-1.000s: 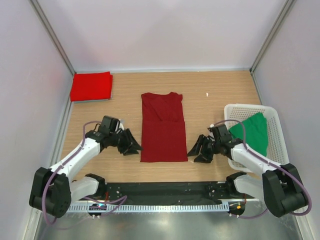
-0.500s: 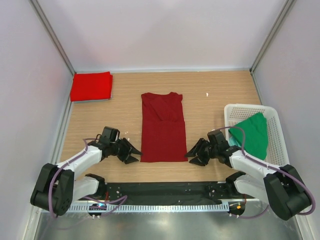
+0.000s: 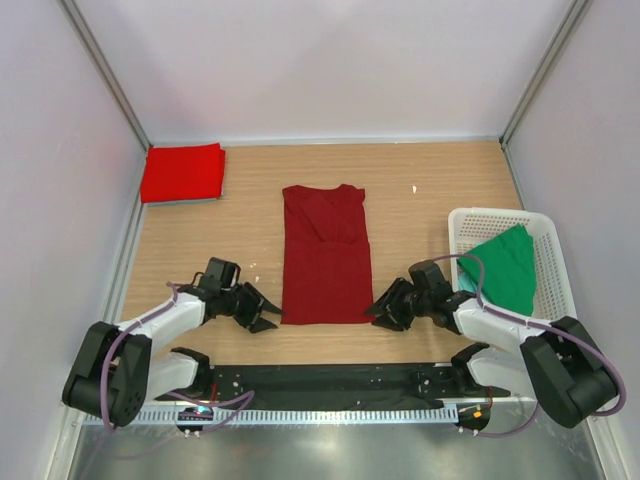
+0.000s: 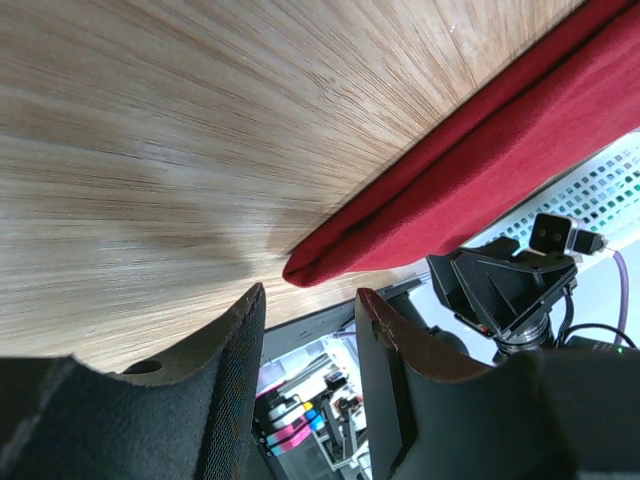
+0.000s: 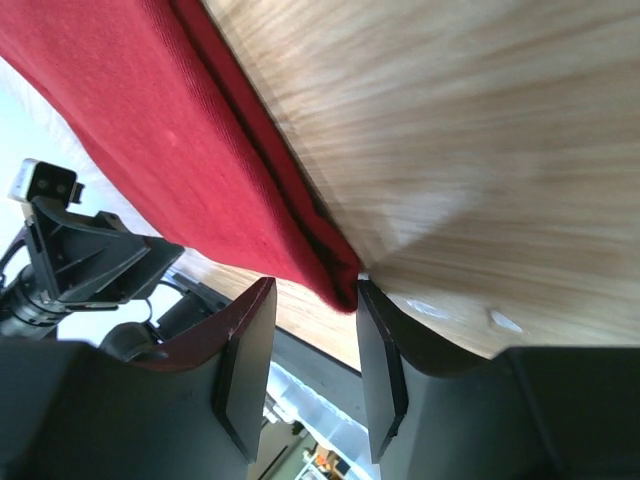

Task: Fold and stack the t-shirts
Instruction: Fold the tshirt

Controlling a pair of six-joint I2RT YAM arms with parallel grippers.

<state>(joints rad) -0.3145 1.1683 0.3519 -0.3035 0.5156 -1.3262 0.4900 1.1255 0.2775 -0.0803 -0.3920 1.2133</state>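
Observation:
A dark maroon t-shirt point(image 3: 325, 255) lies folded into a long strip in the middle of the table. My left gripper point(image 3: 268, 318) is low on the table at its near left corner and stands open. In the left wrist view that corner point(image 4: 300, 268) sits just ahead of the gap between the fingers point(image 4: 240, 340). My right gripper point(image 3: 375, 308) is open at the near right corner. In the right wrist view the corner's tip point(image 5: 345, 285) touches the inner edge of one finger point(image 5: 380, 330). A brighter red t-shirt point(image 3: 182, 172) lies folded at the back left.
A white basket point(image 3: 555, 250) at the right holds a crumpled green t-shirt point(image 3: 505, 268), close behind my right arm. The black base rail point(image 3: 330, 385) runs along the near table edge. Grey walls close in both sides and the back.
The left gripper has come down and the right has edged inward at the maroon t-shirt's near corners. The right jaws have narrowed; the left jaws have widened slightly.

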